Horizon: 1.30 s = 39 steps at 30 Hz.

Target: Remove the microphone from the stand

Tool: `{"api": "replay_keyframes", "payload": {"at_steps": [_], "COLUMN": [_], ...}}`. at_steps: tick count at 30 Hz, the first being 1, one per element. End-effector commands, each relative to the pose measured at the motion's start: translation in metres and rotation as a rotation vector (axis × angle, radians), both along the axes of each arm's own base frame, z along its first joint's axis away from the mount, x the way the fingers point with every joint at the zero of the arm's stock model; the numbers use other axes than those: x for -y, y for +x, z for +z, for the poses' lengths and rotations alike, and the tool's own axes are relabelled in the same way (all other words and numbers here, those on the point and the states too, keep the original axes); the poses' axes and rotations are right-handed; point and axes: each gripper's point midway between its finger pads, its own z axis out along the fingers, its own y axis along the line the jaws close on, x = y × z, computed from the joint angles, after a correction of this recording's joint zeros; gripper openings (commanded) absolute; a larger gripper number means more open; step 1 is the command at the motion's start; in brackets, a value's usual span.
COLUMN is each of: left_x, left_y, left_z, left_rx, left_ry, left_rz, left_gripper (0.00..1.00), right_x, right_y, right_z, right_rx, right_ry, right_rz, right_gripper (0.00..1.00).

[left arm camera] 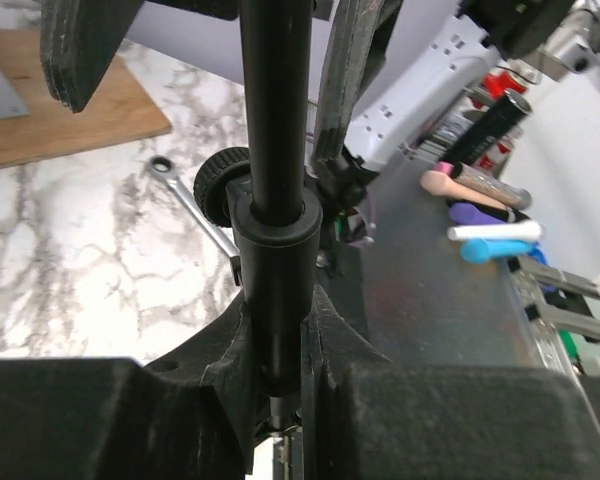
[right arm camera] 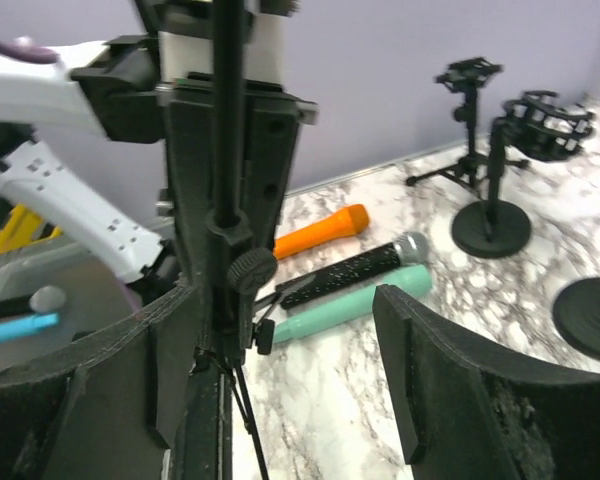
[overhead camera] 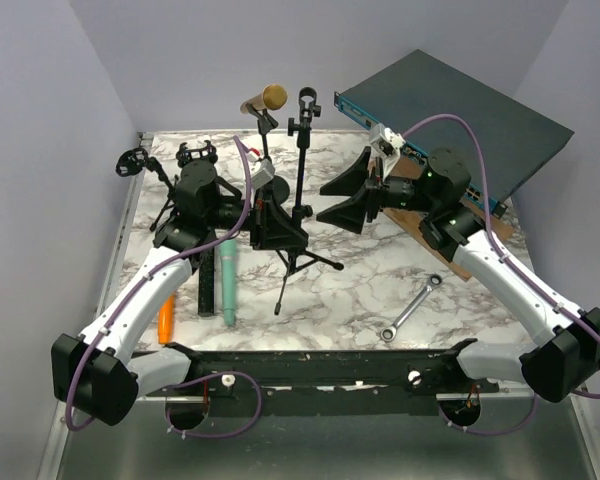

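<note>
A gold-headed microphone (overhead camera: 265, 99) sits in the clip of a thin stand at the back of the table. It is out of both wrist views. Right of it stands a black tripod stand (overhead camera: 302, 165) with a bare black clip (overhead camera: 308, 101) on top. My left gripper (overhead camera: 298, 232) (left arm camera: 280, 330) is shut on that tripod stand's pole (left arm camera: 275, 150), just below a collar. My right gripper (overhead camera: 325, 200) (right arm camera: 280, 300) is open to the right of the pole (right arm camera: 225, 150), holding nothing.
Teal (overhead camera: 227, 285), black (overhead camera: 208, 285) and orange (overhead camera: 166, 320) microphones lie at the left. Two shock-mount stands (overhead camera: 195, 155) (overhead camera: 130, 160) stand back left. A wrench (overhead camera: 410, 310) lies front right. A wooden board (left arm camera: 60, 110) and a dark flat box (overhead camera: 450, 110) sit back right.
</note>
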Motion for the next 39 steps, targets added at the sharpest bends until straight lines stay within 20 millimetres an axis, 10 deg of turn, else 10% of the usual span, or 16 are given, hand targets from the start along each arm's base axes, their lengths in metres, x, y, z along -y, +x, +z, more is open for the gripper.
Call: {"api": "replay_keyframes", "payload": {"at_steps": [1, 21, 29, 39], "left_x": [-0.004, 0.004, 0.005, 0.0], "left_y": [-0.026, -0.036, -0.036, -0.045], "left_z": [0.006, 0.003, 0.001, 0.017], "left_rx": [0.033, 0.003, -0.02, -0.119], "left_ry": [-0.036, -0.031, -0.029, -0.05], "left_rz": [-0.172, -0.248, -0.264, -0.309], "left_gripper": [0.0, 0.0, 0.0, 0.0], "right_x": [-0.003, -0.017, -0.019, -0.01], "right_y": [-0.032, -0.045, -0.047, 0.007], "right_z": [0.001, -0.011, -0.012, -0.051], "right_rx": [0.056, 0.015, 0.087, 0.564], "right_ry": [0.023, 0.03, 0.023, -0.3], "right_rz": [0.196, 0.335, 0.342, 0.05], "right_gripper": [0.74, 0.51, 0.11, 0.01]}}
